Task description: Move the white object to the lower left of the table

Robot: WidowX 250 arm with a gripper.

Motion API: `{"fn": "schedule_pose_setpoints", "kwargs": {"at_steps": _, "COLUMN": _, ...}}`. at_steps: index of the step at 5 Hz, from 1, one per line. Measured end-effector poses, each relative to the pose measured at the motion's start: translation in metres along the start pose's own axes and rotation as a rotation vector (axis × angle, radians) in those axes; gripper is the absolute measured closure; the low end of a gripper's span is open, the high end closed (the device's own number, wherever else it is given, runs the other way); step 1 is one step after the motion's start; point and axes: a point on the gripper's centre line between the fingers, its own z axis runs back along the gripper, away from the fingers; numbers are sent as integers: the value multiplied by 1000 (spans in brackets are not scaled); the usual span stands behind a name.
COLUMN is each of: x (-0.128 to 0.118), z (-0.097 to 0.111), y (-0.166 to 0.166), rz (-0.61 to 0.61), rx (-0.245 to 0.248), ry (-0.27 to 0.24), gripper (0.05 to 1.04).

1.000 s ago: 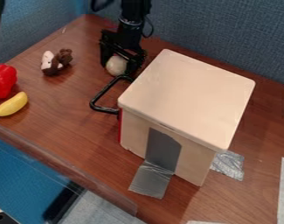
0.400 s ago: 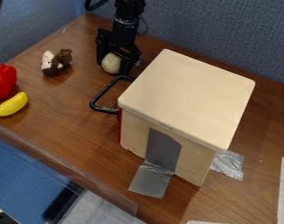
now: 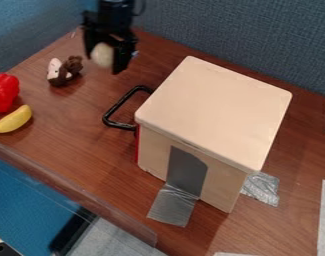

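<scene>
Well, from where I stand, the left side of the table [image 3: 71, 117] is where the care is needed: a red toy pepper [image 3: 3, 92] sits at the far left with a yellow banana [image 3: 14, 120] just below it, and I'd want the drop to land near the front edge, short of it, and a little to the banana's right, so nothing gets nudged. Next along is a small brown-and-white toy [image 3: 64, 71], close to where the load hangs, so I'd give it good room, swinging round its right side or passing well over it. Then comes the white object [image 3: 102, 56], up by the table's far left part and pinched between the fingers of the black gripper [image 3: 104, 64]; it looks lifted off the wood to me. It seems rounded, so it could slip or roll: keep the squeeze firm, travel smoothly toward the front, then lower it right onto the surface before letting go, rather than dropping it, and open gently. To the right, the black handle [image 3: 118, 111] sticks out from the pale box [image 3: 215, 112], and a path drifting that way might catch it; I'd hold to the lane between handle and small toy. The grey tape [image 3: 173, 205] under the box's front lies well away from that route.
</scene>
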Motion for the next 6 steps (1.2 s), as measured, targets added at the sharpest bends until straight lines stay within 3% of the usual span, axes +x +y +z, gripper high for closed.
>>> {"fn": "schedule_pose_setpoints", "kwargs": {"at_steps": 2, "x": -79, "z": -1, "y": -5, "rz": -56, "rx": -17, "ry": 36, "gripper": 196}}
{"fn": "schedule_pose_setpoints", "kwargs": {"at_steps": 3, "x": -110, "z": -17, "y": -17, "rz": -119, "rx": -24, "ry": 97, "gripper": 196}}
{"fn": "schedule_pose_setpoints", "kwargs": {"at_steps": 5, "x": -136, "z": -42, "y": -22, "rz": -216, "rx": 38, "ry": 147, "gripper": 196}}
{"fn": "schedule_pose_setpoints", "kwargs": {"at_steps": 6, "x": -139, "z": -52, "y": -24, "rz": -246, "rx": 36, "ry": 164, "gripper": 159}}
